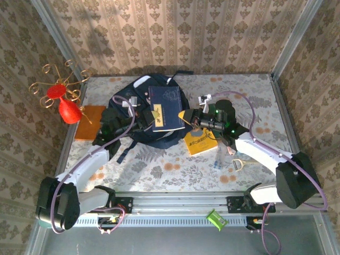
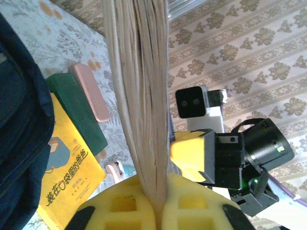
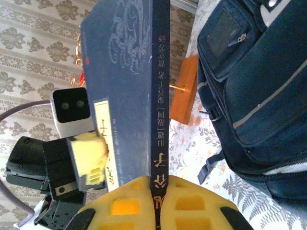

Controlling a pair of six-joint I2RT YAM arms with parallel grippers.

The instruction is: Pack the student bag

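The student bag (image 3: 259, 96) is matt navy woven cloth with stitched seams and a thin pale stripe of smoother tape. The blue book (image 3: 120, 72) has a smooth, low-sheen card cover with a paler printed motif, and its page edges (image 2: 139, 96) show as cream paper, finely ridged. The pads (image 3: 192, 203) on the right gripper (image 3: 158, 189) are yellow, waffled and dull, soft plastic or foam by the look. The yellow book (image 2: 67, 177) has a glossy cover. The red vase (image 1: 68, 110) shines; the rail (image 1: 175, 204) is brushed metal.
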